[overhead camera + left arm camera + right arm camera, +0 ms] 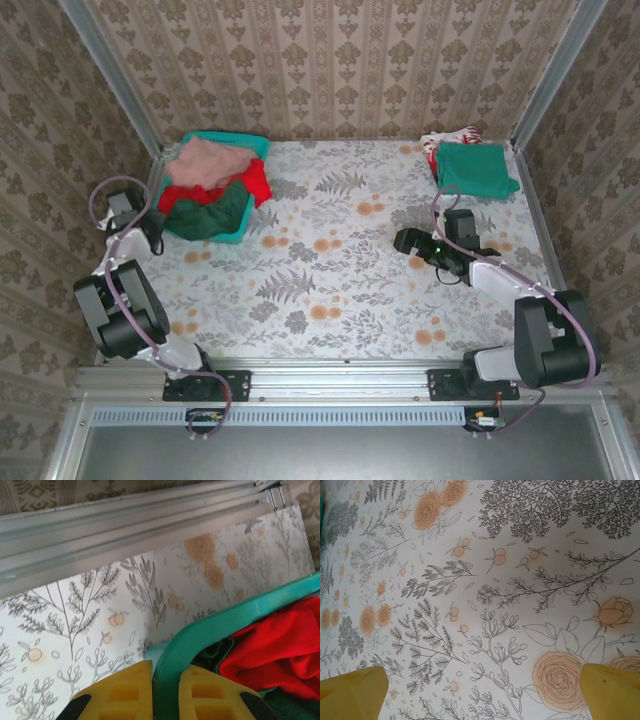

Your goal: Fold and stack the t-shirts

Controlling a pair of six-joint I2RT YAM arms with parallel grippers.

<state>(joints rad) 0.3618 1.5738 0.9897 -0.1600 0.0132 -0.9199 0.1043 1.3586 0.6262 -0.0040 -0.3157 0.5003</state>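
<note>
Between the yellow fingers (120, 692) of the left gripper (165, 697): the rim of the teal basket (235, 617), pinched from both sides with no gap showing. Probably gripped this way to steady or drag the basket during unloading. Just inside that rim, to the right of the jaws, a crumpled red t-shirt (280, 645) over a dark green t-shirt (287, 706). From above, a dusty pink t-shirt (205, 162) heaped behind both. None of the three folded yet.

Beneath the right gripper (485, 700), spread wide and holding nothing: bare floral tablecloth (485, 580). Likely poised mid-table, over the open stretch suited to folding. Well beyond those jaws, in the far right corner, a folded teal-green t-shirt (477, 168) laid over a white-red t-shirt (450, 137). Apparently the start of the stack, tucked out of the working area. No brand, label or readable writing anywhere.
</note>
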